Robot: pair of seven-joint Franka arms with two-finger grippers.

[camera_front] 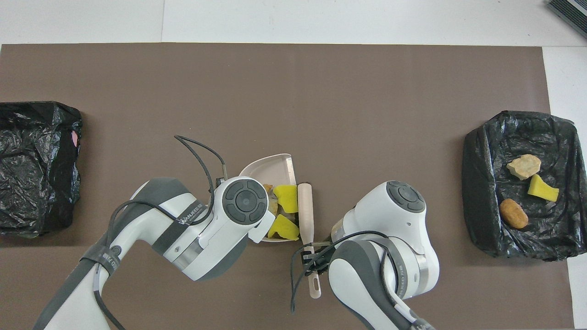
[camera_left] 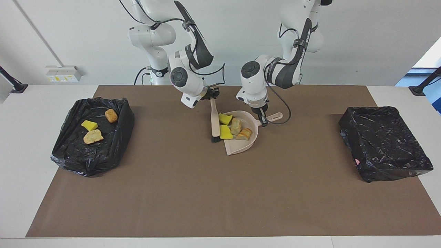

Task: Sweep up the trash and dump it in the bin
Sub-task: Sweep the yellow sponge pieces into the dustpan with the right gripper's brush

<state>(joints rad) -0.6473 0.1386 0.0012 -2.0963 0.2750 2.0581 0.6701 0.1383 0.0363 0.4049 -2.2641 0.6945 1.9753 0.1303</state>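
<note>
Sweep step: right gripper (camera_left: pixel 213 97) fingers clamp brush (camera_left: pixel 215 121), sponge chunks (camera_left: pixel 225 125) in dustpan (camera_left: pixel 241 146), brush at pan's nine o'clock; left gripper (camera_left: pixel 262 119) fingers clamp pan handle. Next likely: more sweeping at pan's edge.

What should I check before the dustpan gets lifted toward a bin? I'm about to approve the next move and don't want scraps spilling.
1. Left gripper shut on the dustpan handle: ok.
2. Right gripper shut on the brush: ok.
3. Both yellow sponge chunks past the dustpan's lip: ok, they lie on the pan just inside its open edge.
4. Bread-like pieces in the pan: ok.
5. No scraps loose on the brown mat: ok, none in either view.
6. Brush clear of the dustpan: not ok, its bristles stand at the pan's open edge, beside the chunks.
</note>
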